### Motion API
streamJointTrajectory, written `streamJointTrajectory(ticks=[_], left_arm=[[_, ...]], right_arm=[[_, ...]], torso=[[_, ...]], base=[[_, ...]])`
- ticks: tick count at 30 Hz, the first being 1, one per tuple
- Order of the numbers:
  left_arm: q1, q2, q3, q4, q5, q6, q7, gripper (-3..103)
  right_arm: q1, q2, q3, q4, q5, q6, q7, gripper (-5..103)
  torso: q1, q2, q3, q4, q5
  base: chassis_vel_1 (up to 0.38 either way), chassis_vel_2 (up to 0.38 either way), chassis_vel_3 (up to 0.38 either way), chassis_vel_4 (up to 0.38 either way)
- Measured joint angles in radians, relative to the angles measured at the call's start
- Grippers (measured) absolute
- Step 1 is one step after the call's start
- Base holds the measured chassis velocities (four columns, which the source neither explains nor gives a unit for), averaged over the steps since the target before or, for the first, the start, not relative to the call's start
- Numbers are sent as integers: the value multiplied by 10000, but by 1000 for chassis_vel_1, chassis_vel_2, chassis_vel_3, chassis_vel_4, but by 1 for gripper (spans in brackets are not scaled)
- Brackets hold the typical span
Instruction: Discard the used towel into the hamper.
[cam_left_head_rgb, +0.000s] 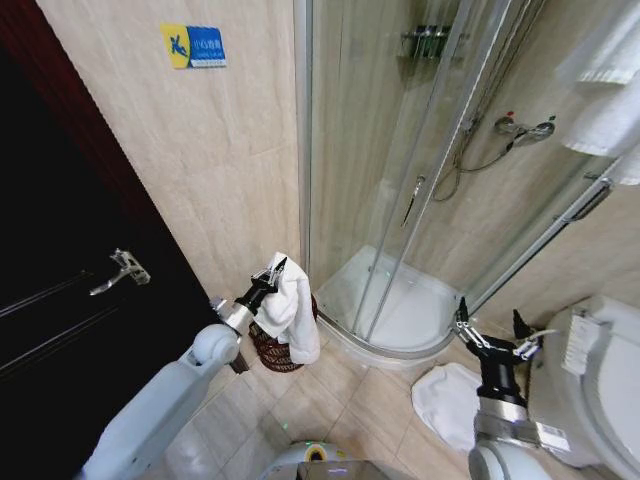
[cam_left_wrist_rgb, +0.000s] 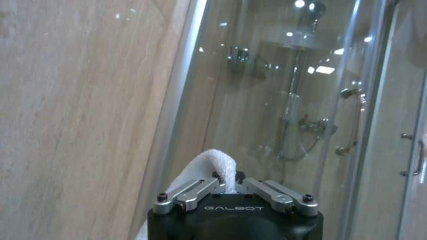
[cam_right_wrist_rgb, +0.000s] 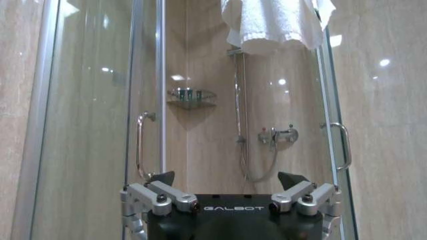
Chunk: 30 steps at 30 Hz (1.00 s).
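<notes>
Nearest, at the lower right of the head view: right gripper (cam_left_head_rgb: 492, 332), raised beside the toilet (cam_left_head_rgb: 600, 385), fingers spread wide and holding nothing. Just past it, on the tiled floor (cam_left_head_rgb: 330, 400), a crumpled white cloth (cam_left_head_rgb: 447, 400) against the shower base. Farther left, left gripper (cam_left_head_rgb: 272, 275), pinched tight on the white towel (cam_left_head_rgb: 291, 310), which hangs in folds from the fingers. Directly below and behind the towel, the hamper (cam_left_head_rgb: 270, 350), dark reddish-brown open weave, mostly hidden by the cloth, apparently standing in the corner between the beige wall and the glass shower enclosure (cam_left_head_rgb: 400, 180). Dark door (cam_left_head_rgb: 60, 300) to the left. More white towels (cam_right_wrist_rgb: 277, 22) hanging high beside the shower.
</notes>
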Motion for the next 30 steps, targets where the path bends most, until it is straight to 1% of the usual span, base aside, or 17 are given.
streamJointTrajectory(ticks=[1,3,4,7,8,10,12,14,15,18,21,26,30], left_arm=[[0,0,0,0,0,0,0,2],[-479,-167,235,450,73,-113,-29,2],[-479,-167,235,450,73,-113,-29,2],[-1215,-303,384,1037,304,-287,-72,2],[-1215,-303,384,1037,304,-287,-72,2],[-1620,-330,481,1325,335,-354,-193,2],[-1772,-372,514,1460,371,-394,-285,2],[-2008,-500,561,1745,573,-531,-467,2],[-2008,-500,561,1745,573,-531,-467,2],[-2301,-704,607,2126,908,-727,-748,2],[-2494,-798,628,2384,1074,-818,-848,2],[-2765,-887,682,2876,1223,-949,-872,2],[-2675,-828,674,3012,1262,-1006,-848,2]], right_arm=[[0,0,0,0,0,0,0,100],[3,3,21,-38,15,4,-7,100],[3,3,21,-38,15,4,-7,100],[21,3,57,-117,54,5,-9,100],[21,3,57,-117,54,5,-9,100],[66,4,56,-163,65,-13,-10,100],[93,4,50,-169,67,-35,-10,100],[147,4,24,-186,68,-98,-12,100],[147,4,24,-186,68,-98,-12,100],[188,3,14,-221,69,-136,-15,100],[185,2,33,-264,107,-132,-15,100],[126,1,99,-376,243,-52,-17,100],[100,0,148,-405,319,-16,-17,100]], torso=[[0,0,0,0,0],[1,0,1,0,-1],[1,0,1,0,-1],[1,0,1,-2,0],[1,0,1,-2,0],[0,0,0,0,2],[0,0,1,0,1],[0,0,0,1,1],[0,0,0,1,1],[-1,0,1,1,-1],[-1,0,1,0,0],[0,0,0,0,0],[-1,0,0,-1,0]], base=[[0,0,0,0],[0,0,0,0],[0,0,0,0],[0,0,0,0],[0,0,0,0],[0,0,0,0],[0,0,0,0],[0,0,0,0],[0,0,0,0],[0,0,0,0],[0,0,0,0],[0,0,0,0],[0,0,0,0]])
